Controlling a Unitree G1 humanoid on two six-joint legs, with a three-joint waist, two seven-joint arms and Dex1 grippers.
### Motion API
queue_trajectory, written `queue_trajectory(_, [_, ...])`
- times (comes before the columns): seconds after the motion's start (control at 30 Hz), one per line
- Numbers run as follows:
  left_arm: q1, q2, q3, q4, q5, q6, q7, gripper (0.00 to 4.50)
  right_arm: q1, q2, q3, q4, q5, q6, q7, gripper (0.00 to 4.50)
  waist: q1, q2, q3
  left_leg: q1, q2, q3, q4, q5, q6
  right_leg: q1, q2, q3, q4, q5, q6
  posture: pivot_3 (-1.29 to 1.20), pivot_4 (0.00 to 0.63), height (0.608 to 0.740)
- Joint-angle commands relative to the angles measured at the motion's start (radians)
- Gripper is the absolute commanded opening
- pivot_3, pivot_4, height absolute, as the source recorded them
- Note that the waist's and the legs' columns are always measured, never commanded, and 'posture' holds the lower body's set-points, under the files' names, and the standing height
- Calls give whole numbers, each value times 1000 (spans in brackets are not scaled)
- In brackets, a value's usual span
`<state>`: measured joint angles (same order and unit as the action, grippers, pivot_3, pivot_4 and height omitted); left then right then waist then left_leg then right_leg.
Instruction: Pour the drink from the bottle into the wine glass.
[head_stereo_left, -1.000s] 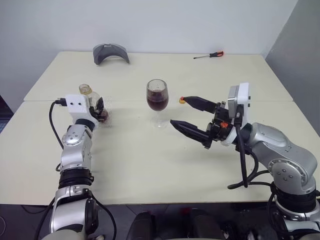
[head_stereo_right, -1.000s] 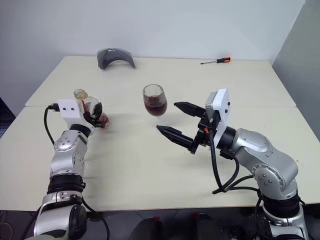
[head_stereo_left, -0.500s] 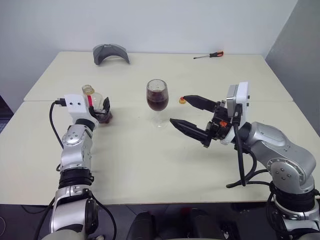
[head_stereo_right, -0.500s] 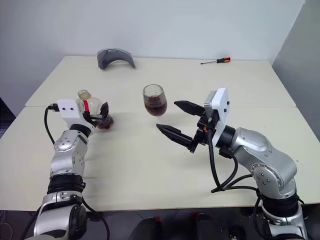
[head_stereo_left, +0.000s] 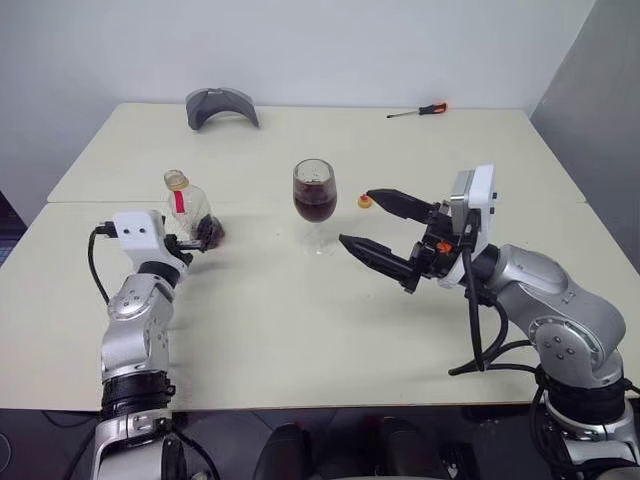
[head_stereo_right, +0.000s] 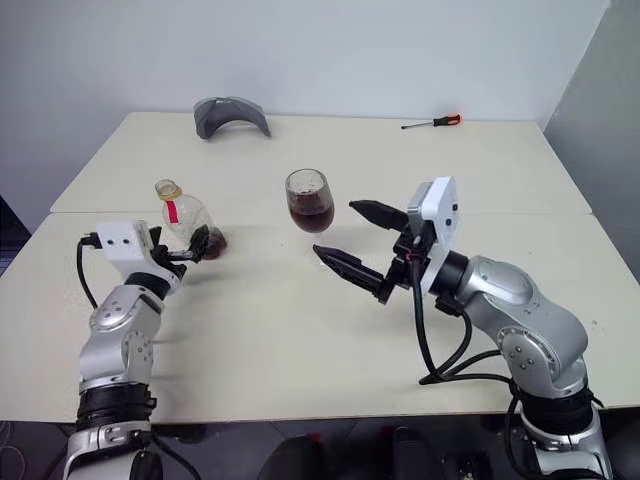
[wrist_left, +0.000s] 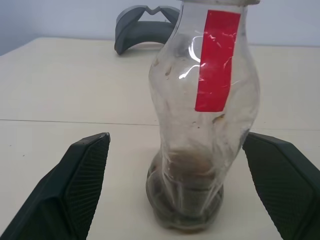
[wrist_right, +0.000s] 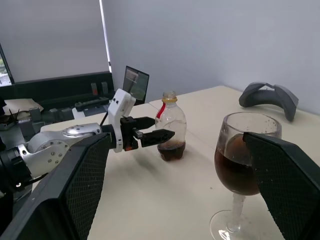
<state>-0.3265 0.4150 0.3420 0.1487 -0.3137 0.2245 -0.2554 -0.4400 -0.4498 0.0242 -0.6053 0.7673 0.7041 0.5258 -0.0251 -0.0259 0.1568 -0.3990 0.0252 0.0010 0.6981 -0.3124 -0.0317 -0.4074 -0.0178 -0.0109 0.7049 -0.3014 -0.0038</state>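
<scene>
Left wrist view: bottle (wrist_left: 202, 125) upright between open left hand (wrist_left: 185, 190) fingers, untouched.

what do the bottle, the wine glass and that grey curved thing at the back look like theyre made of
Bottle: thin clear plastic, probably; its wall looks dented and crinkled, with a glossy red strip label.
Wine glass: looks like clear glass; smooth bowl, thin stem, drink showing through.
Grey curved thing: likely matte moulded plastic, though the look leaves it open.

The left gripper (head_stereo_left: 196, 243) points forward at the end of a bent arm, its fingers (wrist_left: 75, 185) spread wide (nothing pinched). The right gripper (head_stereo_left: 377, 229) reaches leftward above the table, jaws apart and empty.
</scene>
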Motion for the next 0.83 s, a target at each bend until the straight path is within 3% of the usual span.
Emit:
queue_trajectory(0.03, [69, -10, -8, -145, -40, 63, -20, 4479, 51, -26, -29, -39, 7, -20, 22, 4500, 0, 0, 0, 0, 0, 0, 0, -1, 1, 1, 0, 0, -1, 0, 0, 0, 150, 740])
queue_trajectory(0.23, [255, -65, -57, -428, -100, 216, -9, 4479, 213, -107, -107, -88, -14, -35, 19, 4500, 2, 0, 0, 0, 0, 0, -1, -1, 2, 2, 0, 0, -3, 0, 0, 0, 150, 740])
queue_trajectory(0.37, [356, -114, -115, -593, -115, 301, 32, 4479, 324, -113, -132, -63, -220, -80, -136, 4500, 6, 0, 0, 1, 0, -1, -1, -1, 2, 4, 0, 0, -4, 0, 0, 0, 150, 740])
queue_trajectory(0.6, [377, -201, -227, -709, -13, 343, 179, 4479, 420, 28, -107, -79, -439, -70, -409, 4500, 15, 1, -1, 2, 0, 0, -2, -1, 2, 4, 1, 2, -4, 0, 0, 0, 150, 740])
queue_trajectory(0.83, [429, -256, -302, -762, 121, 336, 289, 4479, 486, 167, -84, -94, -478, -50, -482, 4500, 17, 2, -1, 2, 0, 0, -3, -1, 2, 3, 2, 2, -5, 0, 0, 0, 150, 740])
